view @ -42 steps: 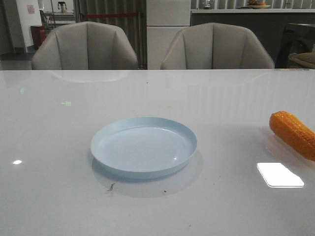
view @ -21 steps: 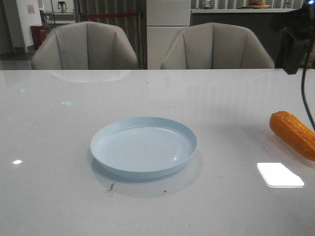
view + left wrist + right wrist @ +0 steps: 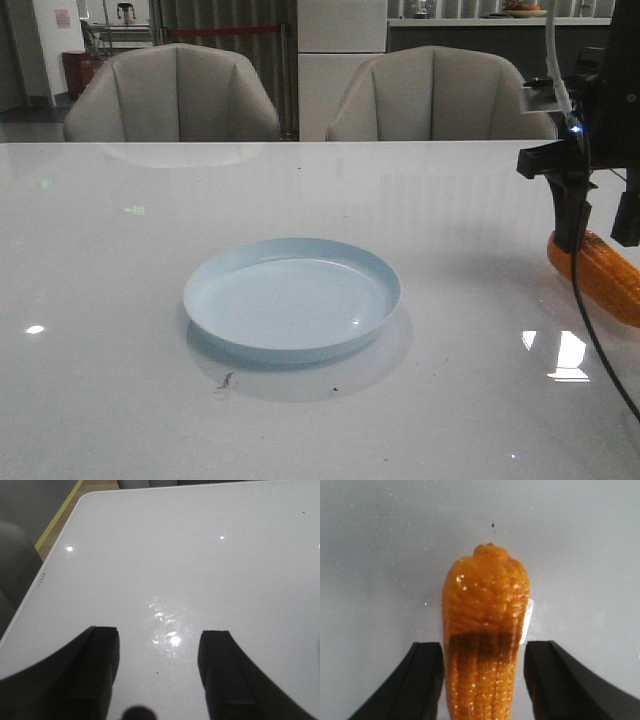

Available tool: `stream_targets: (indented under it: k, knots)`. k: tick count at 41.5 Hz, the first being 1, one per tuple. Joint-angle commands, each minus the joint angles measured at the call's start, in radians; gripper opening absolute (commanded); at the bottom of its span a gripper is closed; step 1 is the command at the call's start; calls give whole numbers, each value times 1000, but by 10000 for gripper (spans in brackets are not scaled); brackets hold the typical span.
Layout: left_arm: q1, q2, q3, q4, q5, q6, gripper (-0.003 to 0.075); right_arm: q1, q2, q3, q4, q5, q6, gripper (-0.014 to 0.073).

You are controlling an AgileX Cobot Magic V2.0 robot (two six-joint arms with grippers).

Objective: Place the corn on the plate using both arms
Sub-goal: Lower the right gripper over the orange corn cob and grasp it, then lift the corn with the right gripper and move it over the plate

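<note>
Change: the right arm's black angular gripper (image 3: 598, 235), absent from the front view a second earlier and only entering at the top right corner half a second earlier, had come down over the right edge of the table, trailing a white cable and a small lit module.
Meaning for the task: judging from this, the reach for the cob was nearly complete and the grasp itself had not yet been made; nothing had gone onto the plate.
Right gripper state: its fingers (image 3: 422, 685) stood apart, one on each side of the orange toy corn cob (image 3: 485, 645), with a gap visible between each pad and the kernels.
Left gripper state: the left arm's black gripper (image 3: 159, 672) was spread wide over bare tabletop with nothing between its fingers; it did not appear in the front view.
Corn position: lying on the glossy white table (image 3: 120, 300) near its right edge, well apart from the plate, partly hidden behind the right gripper in the front view.
Corn appearance: bright orange, rows of bumpy glossy kernels, tapering to a blunt lumpy tip that pointed away from the wrist camera; a dark shadow band crossed it between the fingers.
Plate: the round, shallow, pale blue plate (image 3: 292, 298) with a low rim sat near the table's middle, holding nothing.
Unchanged: corn and plate lay where they had been a second earlier.
</note>
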Motion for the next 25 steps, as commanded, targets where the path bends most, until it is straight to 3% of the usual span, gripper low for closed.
stream_targets:
  k: [1, 25]
  knots:
    - [1, -7, -29, -7, -80, -13, 422, 0, -49, -34, -19, 13, -5, 505]
    - [1, -7, -29, -7, -80, -13, 422, 0, 14, -32, -19, -2, -5, 505]
